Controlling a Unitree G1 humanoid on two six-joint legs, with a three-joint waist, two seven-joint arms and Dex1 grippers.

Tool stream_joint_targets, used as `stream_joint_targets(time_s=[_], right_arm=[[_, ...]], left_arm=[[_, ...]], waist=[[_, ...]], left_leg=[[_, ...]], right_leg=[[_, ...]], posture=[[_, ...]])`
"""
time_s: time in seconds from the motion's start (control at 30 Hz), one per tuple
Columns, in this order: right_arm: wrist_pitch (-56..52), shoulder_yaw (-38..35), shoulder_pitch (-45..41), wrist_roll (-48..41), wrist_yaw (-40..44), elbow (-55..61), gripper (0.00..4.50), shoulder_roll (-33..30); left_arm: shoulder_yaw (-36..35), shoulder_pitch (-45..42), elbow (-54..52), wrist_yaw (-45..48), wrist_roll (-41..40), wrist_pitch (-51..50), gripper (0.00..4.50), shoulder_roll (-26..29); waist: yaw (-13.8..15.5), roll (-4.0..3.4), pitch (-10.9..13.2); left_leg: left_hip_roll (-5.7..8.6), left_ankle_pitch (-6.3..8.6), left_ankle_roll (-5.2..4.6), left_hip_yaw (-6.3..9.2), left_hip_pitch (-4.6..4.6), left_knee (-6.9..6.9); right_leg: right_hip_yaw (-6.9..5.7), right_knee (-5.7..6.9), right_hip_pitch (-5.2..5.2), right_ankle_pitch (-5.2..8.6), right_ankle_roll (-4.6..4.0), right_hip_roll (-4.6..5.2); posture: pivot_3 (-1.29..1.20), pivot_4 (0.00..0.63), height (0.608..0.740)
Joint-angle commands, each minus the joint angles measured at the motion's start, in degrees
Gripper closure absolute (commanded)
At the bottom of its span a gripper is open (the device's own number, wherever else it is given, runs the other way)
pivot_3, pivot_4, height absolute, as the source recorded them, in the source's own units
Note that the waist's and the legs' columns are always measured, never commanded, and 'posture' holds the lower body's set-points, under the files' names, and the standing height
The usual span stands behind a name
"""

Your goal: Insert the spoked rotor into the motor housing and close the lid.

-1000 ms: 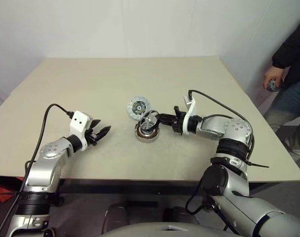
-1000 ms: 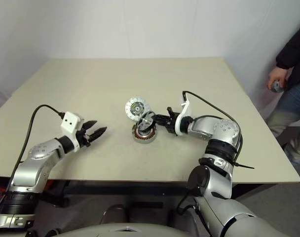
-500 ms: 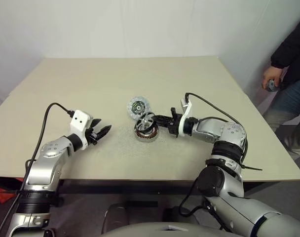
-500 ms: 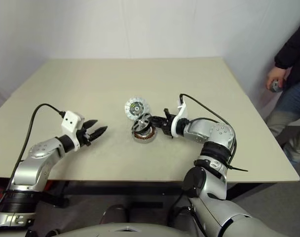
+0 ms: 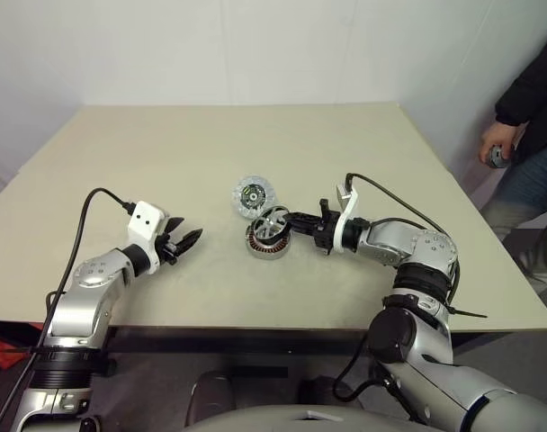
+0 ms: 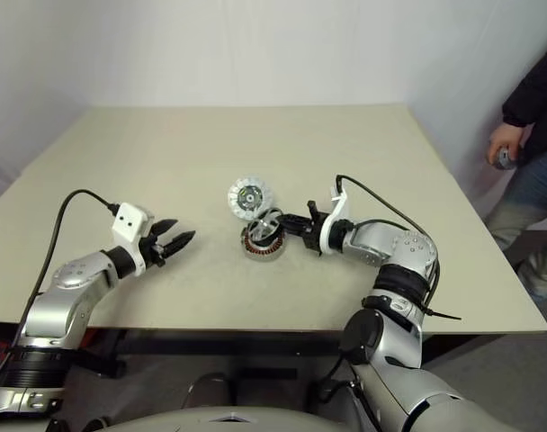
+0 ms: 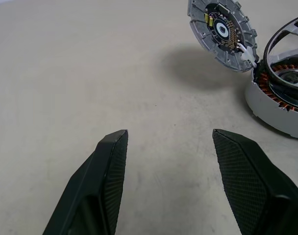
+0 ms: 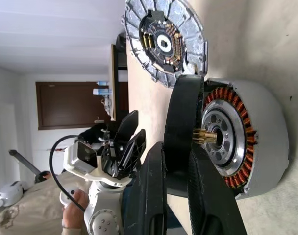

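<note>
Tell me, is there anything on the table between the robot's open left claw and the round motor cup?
Nothing. Between the left gripper and the motor housing there is only bare table; both head views and the left wrist view show it.

even, soft overhead light, bright and without glare; the lid (image 7: 221, 33) casts a diffuse shadow on the surface (image 7: 90, 73). head views stay sharp, edges slightly bowed.

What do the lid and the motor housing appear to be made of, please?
The lid: probably cast metal, matte silvery-grey, with a ribbed, segmented rim; a dark circuit board sits at its centre. The motor housing: pale grey shell, likely metal or painted, ringed inside by glossy copper-coloured wire windings.
</note>
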State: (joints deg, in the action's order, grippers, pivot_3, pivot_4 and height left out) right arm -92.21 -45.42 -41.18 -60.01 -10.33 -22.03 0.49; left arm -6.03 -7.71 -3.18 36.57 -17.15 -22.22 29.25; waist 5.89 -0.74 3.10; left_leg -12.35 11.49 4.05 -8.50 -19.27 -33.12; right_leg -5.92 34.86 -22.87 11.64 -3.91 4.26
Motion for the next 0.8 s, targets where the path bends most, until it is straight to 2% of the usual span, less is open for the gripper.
stream_joint_targets(time_s=[0.03,0.3,0.8], right_arm=[[-0.3,-2.4,-2.6,-3.1,-1.8,0.1,4.24,1.9],[-0.3,-5.9,-3.4,-4.9,-4.6,-1.6,4.24,2.9],[-0.2,-7.2,-0.9,-6.8,-6.4,0.5,4.24,5.8]], left_arm=[[-0.3,-0.9,-1.0,0.2,0.4,1.2,1.61,0.6],[-0.4,-0.8,-1.0,0.5,0.6,1.2,1.61,0.7],[-0.5,-1.3,-0.5,1.7,0.7,1.1,1.61,1.8]], waist=[[-0.1,0.00,0.0],[0.0,0.00,0.0],[0.0,0.00,0.0]], left_leg=[[0.00,0.00,0.00,0.00,-0.01,0.01],[0.01,0.00,0.00,0.00,0.02,0.01],[0.01,0.00,0.00,0.00,0.02,0.02]], right_leg=[[0.00,0.00,-0.03,0.00,0.00,0.00],[0.00,-0.01,-0.09,0.00,0.00,0.00],[0.00,-0.02,-0.12,0.00,0.01,0.00]], posture=[[0.00,0.000,0.740],[0.00,0.000,0.740],[0.00,0.000,0.740]])
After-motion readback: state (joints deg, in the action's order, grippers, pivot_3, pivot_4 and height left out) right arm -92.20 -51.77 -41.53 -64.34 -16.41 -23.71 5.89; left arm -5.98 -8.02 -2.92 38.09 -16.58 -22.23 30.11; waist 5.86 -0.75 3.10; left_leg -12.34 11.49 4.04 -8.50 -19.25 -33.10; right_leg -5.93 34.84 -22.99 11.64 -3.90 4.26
